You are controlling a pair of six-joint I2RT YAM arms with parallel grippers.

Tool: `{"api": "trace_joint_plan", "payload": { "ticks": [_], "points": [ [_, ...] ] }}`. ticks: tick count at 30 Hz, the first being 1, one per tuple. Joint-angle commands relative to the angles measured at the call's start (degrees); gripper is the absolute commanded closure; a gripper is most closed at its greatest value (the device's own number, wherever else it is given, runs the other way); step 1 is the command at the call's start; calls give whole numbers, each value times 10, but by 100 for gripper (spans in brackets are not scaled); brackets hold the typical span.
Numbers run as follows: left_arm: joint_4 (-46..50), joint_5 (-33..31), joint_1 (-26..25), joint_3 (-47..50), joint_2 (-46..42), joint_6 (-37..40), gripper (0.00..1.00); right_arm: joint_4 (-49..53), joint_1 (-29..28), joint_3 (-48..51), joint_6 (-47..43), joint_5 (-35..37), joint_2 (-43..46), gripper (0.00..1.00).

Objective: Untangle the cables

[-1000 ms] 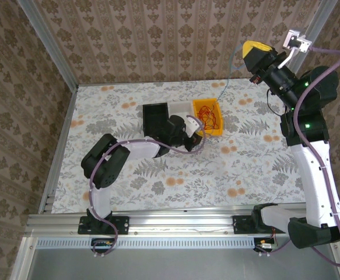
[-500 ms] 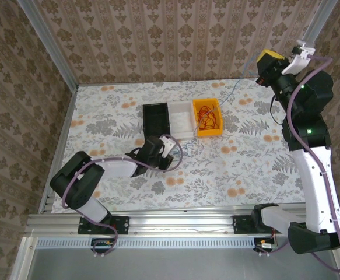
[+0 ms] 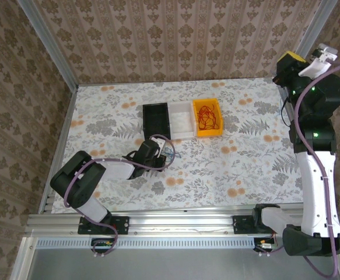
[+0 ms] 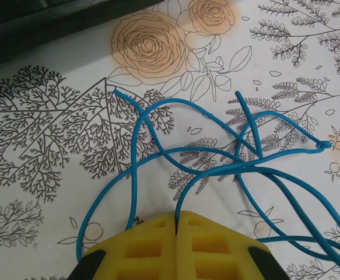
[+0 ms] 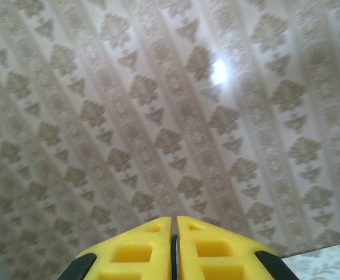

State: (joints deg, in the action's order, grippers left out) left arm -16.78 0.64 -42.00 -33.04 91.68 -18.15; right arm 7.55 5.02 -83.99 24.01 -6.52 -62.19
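Note:
A blue cable (image 4: 133,163) lies in loose crossing loops on the flowered table, and one strand runs straight into my left gripper (image 4: 175,217), which is shut on it. From above, that left gripper (image 3: 164,154) sits low on the table in front of the bins, the blue cable (image 3: 174,155) just to its right. My right gripper (image 3: 289,60) is raised high at the back right, facing the wall. In its own view the right gripper (image 5: 174,221) is open just a crack, with a thin dark line in the slit between its jaws. Red cables (image 3: 207,116) lie bunched in the yellow bin (image 3: 196,132).
A black bin (image 3: 157,118) and a white bin (image 3: 181,118) stand side by side left of the yellow one at the table's middle back. Patterned walls enclose the back and sides. A metal rail (image 3: 170,221) runs along the near edge.
My left arm pulled back from the bins toward the near left and came down onto the table with the blue cable. My right gripper swung further right and down, toward the wall.

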Motion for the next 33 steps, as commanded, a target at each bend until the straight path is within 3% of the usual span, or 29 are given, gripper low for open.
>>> {"api": "trace_joint_plan", "payload": {
  "ticks": [1, 12, 18, 22, 25, 29, 33],
  "points": [
    [12, -5, 11, 0, 18, 26, 100, -33, -8, -24, 15, -100, -18, 89],
    [26, -11, 16, -26, 6, 33, 100, -98, -88, -73, 37, -162, -92, 87],
    [11, -4, 16, -12, -5, 37, 100, -29, -134, -95, 11, -130, -148, 87],
    [-3, -7, 15, 5, -20, 37, 100, 32, -132, 4, 69, 19, -134, 85],
    [-7, -6, 17, 7, -25, 39, 100, 68, -128, 93, 109, 75, -130, 78],
    [2, 57, 25, -15, -47, 54, 100, 81, -127, 192, 141, 74, -136, 74],
    [112, 121, 25, -98, -100, 88, 100, 65, -128, 244, 158, 53, -140, 73]
  ]
}}
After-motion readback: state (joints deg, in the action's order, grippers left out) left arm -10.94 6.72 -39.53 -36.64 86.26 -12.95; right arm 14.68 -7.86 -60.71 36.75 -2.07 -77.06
